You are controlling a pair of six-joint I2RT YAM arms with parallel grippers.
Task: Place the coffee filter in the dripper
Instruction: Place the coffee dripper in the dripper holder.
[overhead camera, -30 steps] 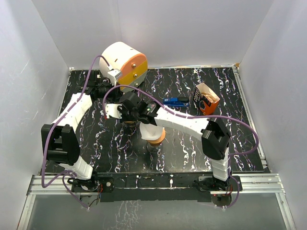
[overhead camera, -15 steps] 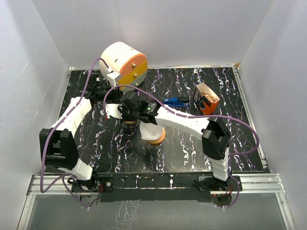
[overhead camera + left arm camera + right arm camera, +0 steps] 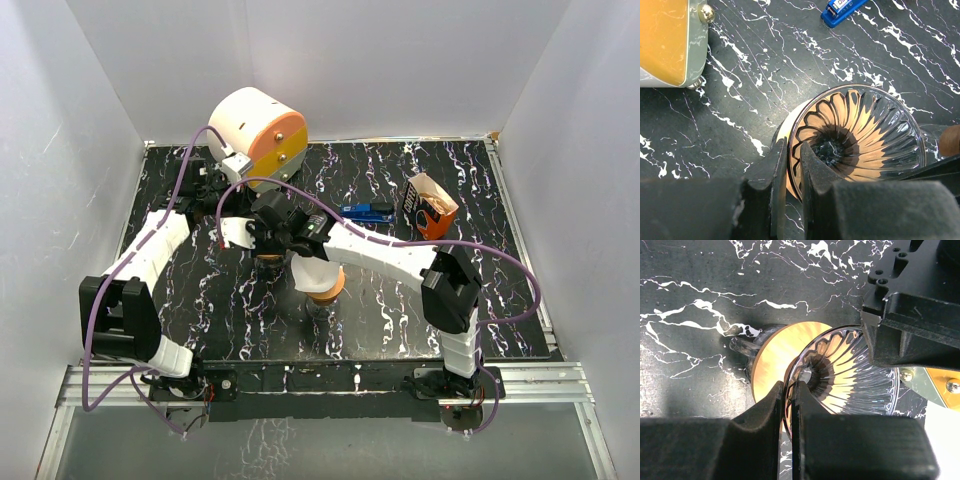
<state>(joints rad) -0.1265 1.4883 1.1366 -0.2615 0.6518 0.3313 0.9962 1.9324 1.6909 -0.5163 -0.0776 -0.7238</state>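
The glass dripper with ribbed walls stands with its round wooden collar on a glass pot on the black marbled table; it is empty inside. It also shows in the right wrist view, and mostly hidden under both wrists from above. My left gripper is shut on the dripper's rim, one finger inside and one outside. My right gripper is shut on the rim at another side. Brown coffee filters sit in an orange holder at the back right, away from both grippers.
A big round white and orange appliance stands at the back left, close to the left wrist. A blue stapler lies behind the dripper. A white and orange object stands under the right forearm.
The left arm's elbow and wrist have shifted a little to the front. Both grippers stay on the dripper's rim. The right arm has hardly moved.
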